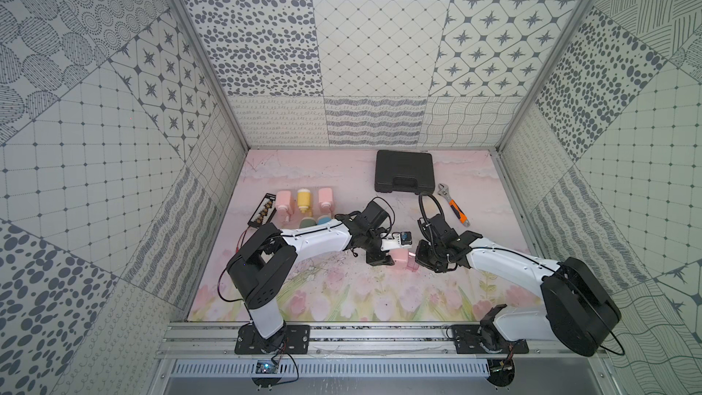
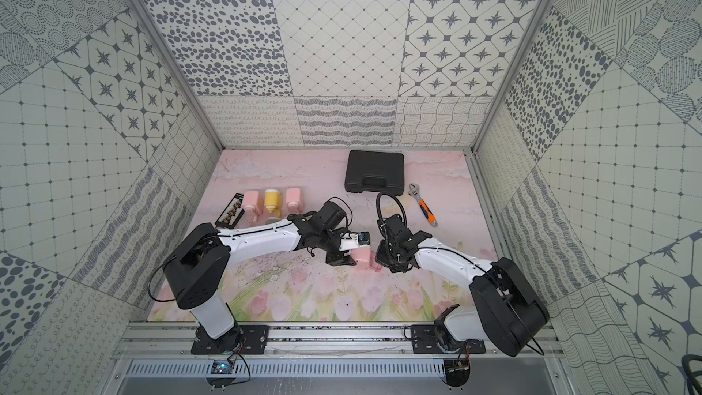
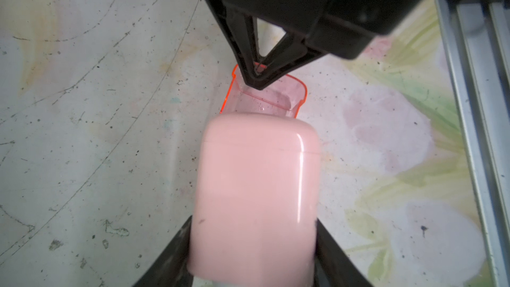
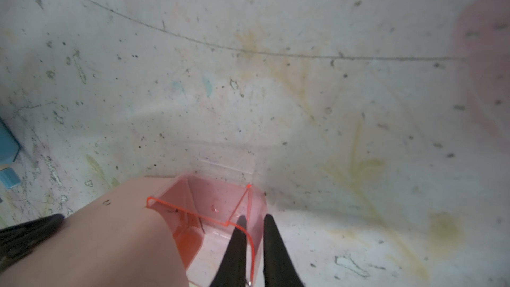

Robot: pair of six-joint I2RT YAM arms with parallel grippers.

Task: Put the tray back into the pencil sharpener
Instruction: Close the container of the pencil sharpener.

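Both top views: pink pencil sharpener (image 1: 399,256) (image 2: 362,254) is mid-table (image 1: 342,191), between the two arms. The tray (image 1: 413,263) sticks out of its end toward the right arm. The black tool case (image 1: 404,170) and orange-handled wrench (image 1: 454,208) are well behind.

Left wrist: left gripper (image 3: 254,218) fingers clamp both sides of the pencil sharpener (image 3: 256,189), a glossy, rounded pink shell. The tray (image 3: 265,100) is clear pink plastic with bright orange edges. It is partly inside the open end, not seated. Can't tell if the body touches the table.

Right wrist: right gripper (image 4: 255,216) fingers pinch the tray's (image 4: 218,205) end wall, one finger inside, one outside. The table shows through the tray walls.
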